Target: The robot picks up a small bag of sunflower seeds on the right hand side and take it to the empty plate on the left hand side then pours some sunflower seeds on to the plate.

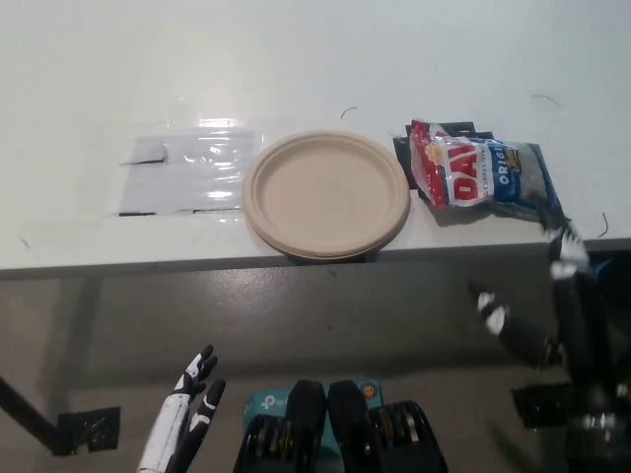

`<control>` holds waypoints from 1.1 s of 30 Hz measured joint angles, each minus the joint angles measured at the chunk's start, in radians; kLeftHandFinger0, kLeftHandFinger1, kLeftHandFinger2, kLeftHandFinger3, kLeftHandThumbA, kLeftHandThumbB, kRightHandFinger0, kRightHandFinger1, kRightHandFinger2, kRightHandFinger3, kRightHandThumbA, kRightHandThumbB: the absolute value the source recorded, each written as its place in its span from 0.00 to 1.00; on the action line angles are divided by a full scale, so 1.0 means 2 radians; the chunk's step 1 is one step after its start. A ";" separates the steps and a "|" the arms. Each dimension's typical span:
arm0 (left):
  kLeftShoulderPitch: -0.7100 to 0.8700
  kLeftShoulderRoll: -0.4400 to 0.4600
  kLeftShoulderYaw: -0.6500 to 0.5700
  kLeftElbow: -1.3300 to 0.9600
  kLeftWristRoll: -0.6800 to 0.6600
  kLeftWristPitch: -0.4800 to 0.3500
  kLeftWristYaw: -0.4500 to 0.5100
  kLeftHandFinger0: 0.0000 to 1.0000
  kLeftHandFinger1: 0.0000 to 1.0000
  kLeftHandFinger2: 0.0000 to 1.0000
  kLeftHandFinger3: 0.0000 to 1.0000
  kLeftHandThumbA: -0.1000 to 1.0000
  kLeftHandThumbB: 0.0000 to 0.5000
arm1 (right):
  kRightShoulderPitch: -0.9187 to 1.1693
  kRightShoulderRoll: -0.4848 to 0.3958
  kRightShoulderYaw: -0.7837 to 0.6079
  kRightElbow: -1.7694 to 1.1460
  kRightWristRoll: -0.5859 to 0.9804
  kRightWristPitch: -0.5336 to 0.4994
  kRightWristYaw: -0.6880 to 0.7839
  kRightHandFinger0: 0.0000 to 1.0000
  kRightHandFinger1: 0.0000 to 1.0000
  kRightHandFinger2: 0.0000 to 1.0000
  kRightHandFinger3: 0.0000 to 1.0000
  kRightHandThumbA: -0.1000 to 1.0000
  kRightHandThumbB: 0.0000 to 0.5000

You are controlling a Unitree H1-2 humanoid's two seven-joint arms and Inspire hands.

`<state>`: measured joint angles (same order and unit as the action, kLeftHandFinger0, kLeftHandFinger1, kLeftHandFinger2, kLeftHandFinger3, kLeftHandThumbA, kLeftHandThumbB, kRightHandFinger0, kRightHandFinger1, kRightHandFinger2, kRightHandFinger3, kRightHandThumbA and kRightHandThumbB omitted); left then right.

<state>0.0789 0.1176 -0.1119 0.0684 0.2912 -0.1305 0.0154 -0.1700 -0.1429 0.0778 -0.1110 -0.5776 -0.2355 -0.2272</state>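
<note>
White tabletop [315, 59] is filling the upper part of the head view, and on it the bag of sunflower seeds [480, 174] is lying flat, right at the fingertips of the right hand [552, 305], up and a little toward the plate side of them. Nothing is gripping it yet. That black right hand is hovering over the table edge with its fingers [490, 310] spread and holding nothing, so this looks like the approach, the very first step. Just beside the bag, the empty plate [326, 194] is sitting near the table's front edge, not quite touching the bag. Clear plastic film [187, 177] is lying past the plate. Down low, the white left hand [187, 404] is resting, fingers loosely apart. Next move, I reckon: reaching in and closing on the bag.
</note>
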 measured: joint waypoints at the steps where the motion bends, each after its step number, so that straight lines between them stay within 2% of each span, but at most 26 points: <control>1: 0.000 0.000 0.000 0.000 0.000 -0.001 0.000 1.00 1.00 1.00 1.00 1.00 0.03 | -0.010 -0.005 -0.001 0.000 -0.004 0.008 0.004 1.00 1.00 1.00 1.00 0.78 0.60; 4: 0.000 0.000 0.002 0.000 0.001 -0.005 0.000 1.00 1.00 1.00 1.00 1.00 0.05 | -0.038 -0.021 -0.003 0.007 -0.011 0.035 0.020 1.00 1.00 1.00 1.00 0.82 0.68; 9: 0.000 0.000 0.003 0.000 0.004 -0.006 0.000 1.00 1.00 1.00 1.00 1.00 0.03 | -0.073 -0.044 -0.002 0.040 -0.022 0.070 0.041 1.00 1.00 1.00 1.00 0.86 0.83; 15: 0.000 0.000 0.004 0.000 0.006 -0.007 0.000 1.00 1.00 1.00 1.00 1.00 0.00 | -0.100 -0.061 0.009 0.079 -0.034 0.109 0.071 1.00 1.00 1.00 1.00 0.94 0.94; 23: 0.000 0.000 0.005 0.000 0.007 -0.009 0.000 1.00 1.00 1.00 1.00 1.00 0.00 | -0.117 -0.072 0.022 0.111 -0.041 0.139 0.092 1.00 1.00 1.00 1.00 0.93 0.89; 27: 0.000 0.000 0.005 0.000 0.006 -0.009 0.000 1.00 1.00 1.00 1.00 1.00 0.00 | -0.123 -0.072 0.023 0.116 -0.041 0.147 0.095 1.00 1.00 1.00 1.00 0.95 0.81; 30: 0.000 0.000 0.005 0.000 0.007 -0.009 0.000 1.00 1.00 1.00 1.00 1.00 0.02 | -0.126 -0.073 0.023 0.116 -0.040 0.149 0.096 1.00 1.00 1.00 1.00 1.00 0.79; 33: 0.000 0.000 0.005 0.000 0.007 -0.009 0.000 1.00 1.00 1.00 1.00 1.00 0.00 | -0.128 -0.073 0.023 0.116 -0.040 0.150 0.096 1.00 1.00 1.00 1.00 1.00 0.75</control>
<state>0.0790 0.1171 -0.1011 0.0683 0.3053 -0.1489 0.0153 -0.4252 -0.2883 0.1245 0.1220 -0.6581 0.0645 -0.0349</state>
